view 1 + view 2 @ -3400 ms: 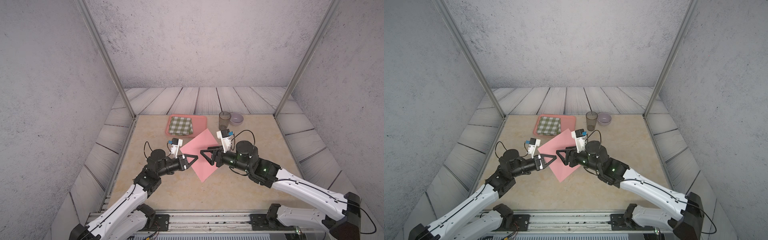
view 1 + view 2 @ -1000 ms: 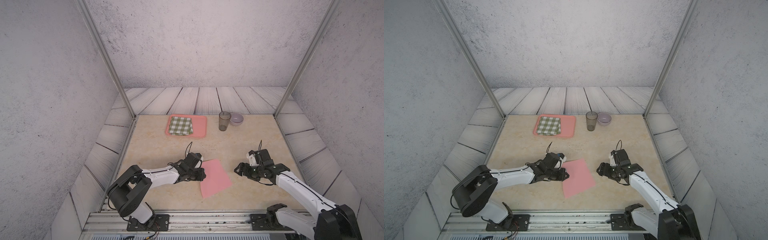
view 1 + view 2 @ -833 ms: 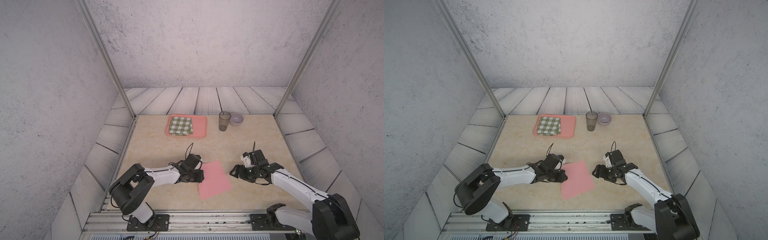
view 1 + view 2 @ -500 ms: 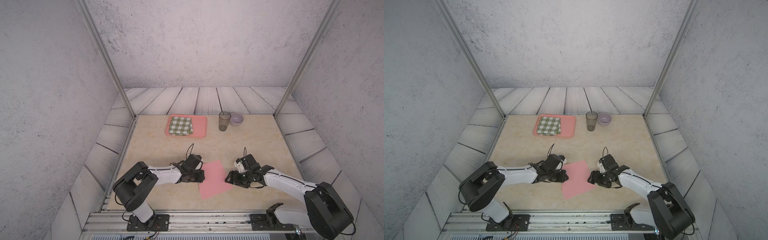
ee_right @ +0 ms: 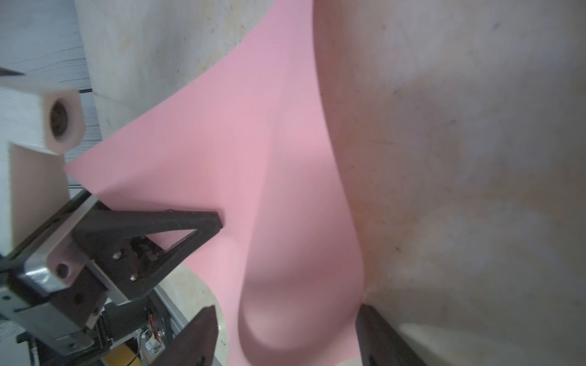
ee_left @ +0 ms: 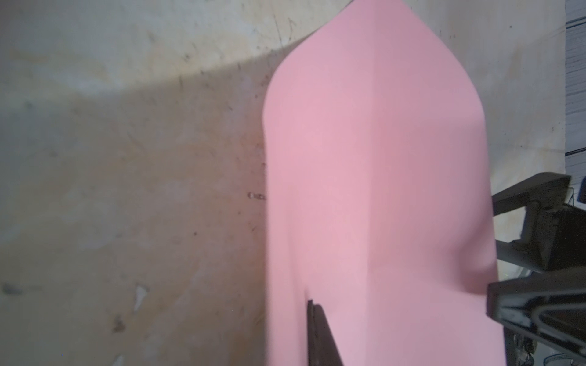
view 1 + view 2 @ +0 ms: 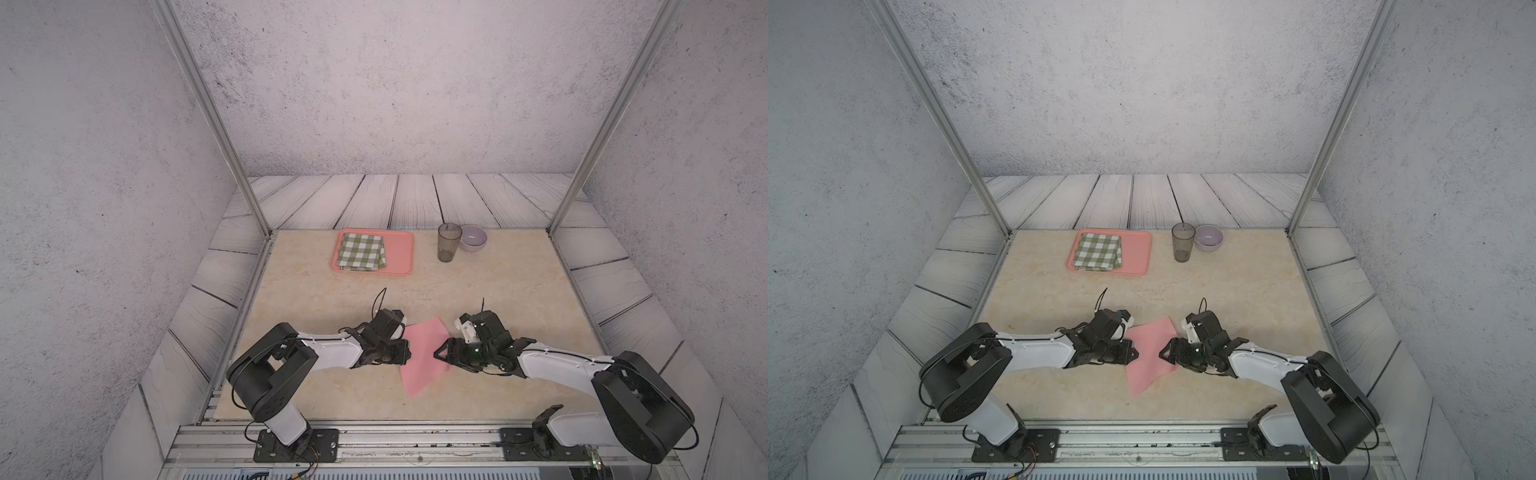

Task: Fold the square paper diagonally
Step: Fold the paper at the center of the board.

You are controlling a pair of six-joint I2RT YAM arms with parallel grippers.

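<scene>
The square paper (image 7: 422, 357) (image 7: 1148, 353) is a pink sheet on the beige table near the front, between both arms. My left gripper (image 7: 406, 353) (image 7: 1133, 353) is shut on the square paper's left corner. In the left wrist view its dark fingers (image 6: 317, 332) pinch the sheet (image 6: 364, 158), which shows a faint crease down its middle. My right gripper (image 7: 439, 355) (image 7: 1165, 354) stands open at the sheet's right edge. In the right wrist view (image 5: 287, 317) the paper (image 5: 253, 142) bulges up between its two spread fingers.
A salmon tray (image 7: 400, 249) with a green checked cloth (image 7: 360, 256) sits at the back. To its right stand a grey tumbler (image 7: 449, 247) and a pale bowl (image 7: 473, 237). Metal posts mark the table's back corners. A rail (image 7: 415, 440) runs along the front.
My right arm has slid left across the table until its open jaws straddle the paper's right edge. The left gripper has kept its hold in nearly the same place.
</scene>
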